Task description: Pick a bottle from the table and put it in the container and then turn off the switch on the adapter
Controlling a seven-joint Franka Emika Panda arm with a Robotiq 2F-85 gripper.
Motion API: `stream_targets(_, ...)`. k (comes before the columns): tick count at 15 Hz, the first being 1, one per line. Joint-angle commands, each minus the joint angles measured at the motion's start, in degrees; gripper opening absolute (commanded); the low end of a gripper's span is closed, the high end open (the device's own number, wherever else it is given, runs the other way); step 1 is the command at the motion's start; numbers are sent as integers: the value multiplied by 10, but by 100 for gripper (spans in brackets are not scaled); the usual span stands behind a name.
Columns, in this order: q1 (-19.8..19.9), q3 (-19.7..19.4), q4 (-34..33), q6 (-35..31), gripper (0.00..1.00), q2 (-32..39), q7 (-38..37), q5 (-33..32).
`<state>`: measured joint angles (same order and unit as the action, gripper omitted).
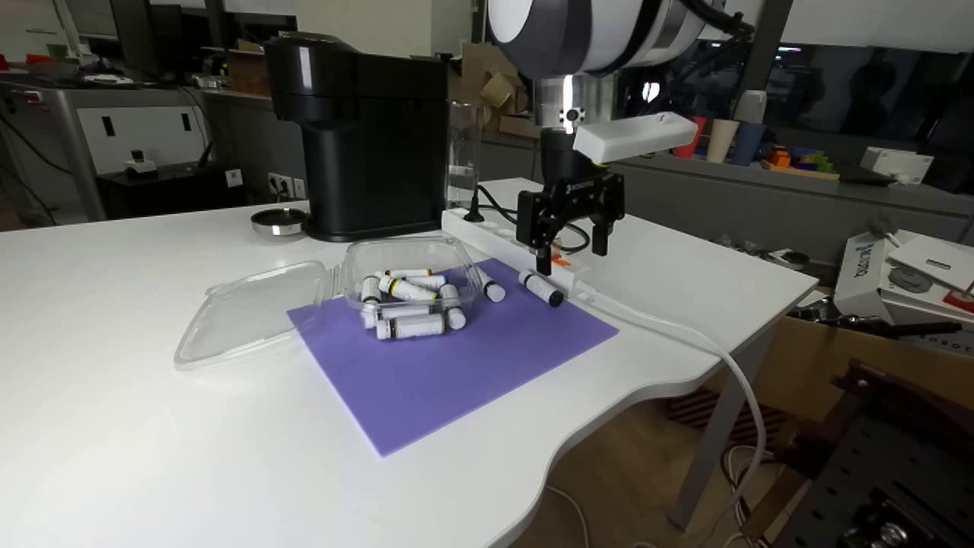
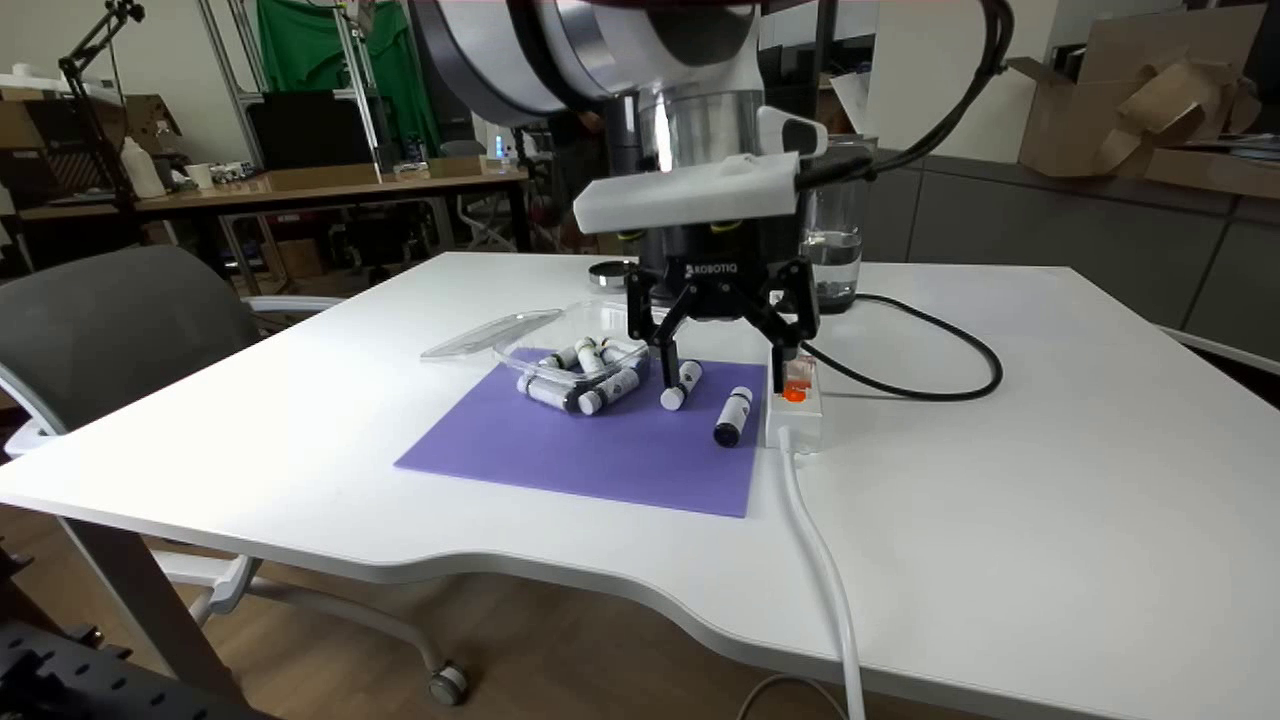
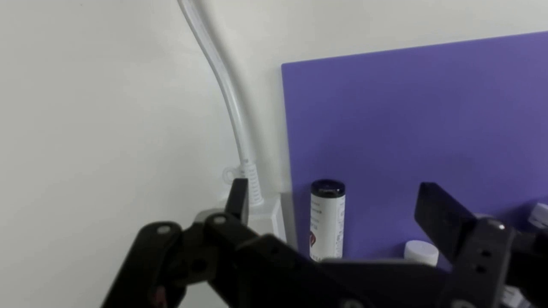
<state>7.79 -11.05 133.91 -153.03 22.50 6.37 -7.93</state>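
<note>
A white bottle (image 1: 542,289) with a black cap lies on the purple mat, beside the white adapter (image 1: 494,240). It also shows in an exterior view (image 2: 734,415) and between the fingers in the wrist view (image 3: 327,222), its lower end hidden by the gripper. My gripper (image 2: 725,378) is open and empty above this bottle. The clear container (image 1: 354,266) holds several similar bottles, its lid folded open. Another bottle (image 2: 682,385), white cap forward, lies on the mat beside the container. The adapter's orange switch (image 2: 796,390) shows near its cord end; the wrist view hides it.
The purple mat (image 1: 456,388) lies on the white table (image 1: 152,426). A black coffee machine (image 1: 365,144) stands behind the container. A clear water vessel (image 2: 835,250) stands near the adapter's far end. A white cord (image 2: 815,540) runs over the table's front edge.
</note>
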Motion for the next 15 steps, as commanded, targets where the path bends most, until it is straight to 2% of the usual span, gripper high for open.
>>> stream_targets(1, 0, 4, -29, -11, 100, 41, -14, -4)
stream_targets(12, -3, 23, -70, -25, 100, 106, -10, 6)
stream_targets(13, -2, 25, -72, -29, 82, 108, -11, 8)
stream_targets(15, 1, 30, -74, -34, 66, 110, -8, 13)
